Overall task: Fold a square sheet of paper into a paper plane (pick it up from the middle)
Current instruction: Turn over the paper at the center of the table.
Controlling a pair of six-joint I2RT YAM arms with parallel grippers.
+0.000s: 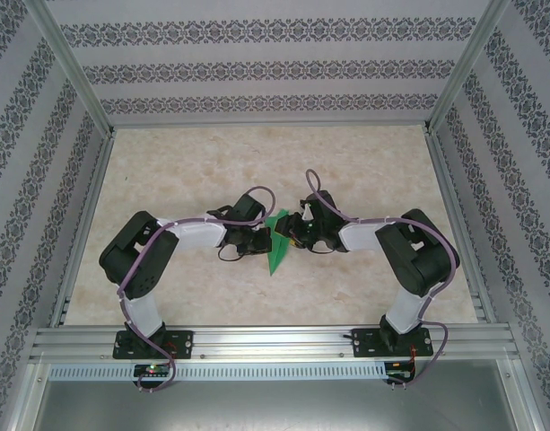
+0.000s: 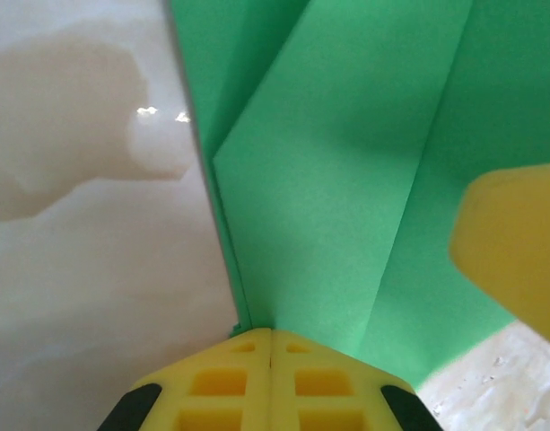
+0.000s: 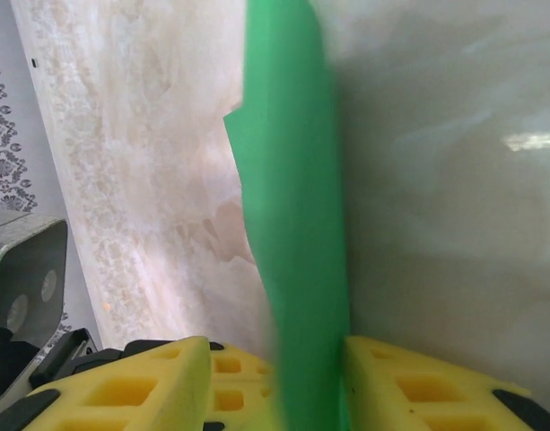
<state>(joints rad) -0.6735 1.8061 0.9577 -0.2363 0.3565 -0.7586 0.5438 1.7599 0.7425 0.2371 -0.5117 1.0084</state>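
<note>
Green paper plane [image 1: 276,244], half folded, sits at frame centre. The left gripper [image 2: 271,346] is pinching its corner; the right gripper [image 3: 276,348] stands half-wide around it. Close slowly and keep the creases aligned.

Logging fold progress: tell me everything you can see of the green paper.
The green paper is thin, plain and bright, folded into layered flaps with diagonal creases. It forms a narrow pointed shape near the middle of the table. The left gripper is shut on one edge; it passes between the spread fingers of the right gripper.
</note>
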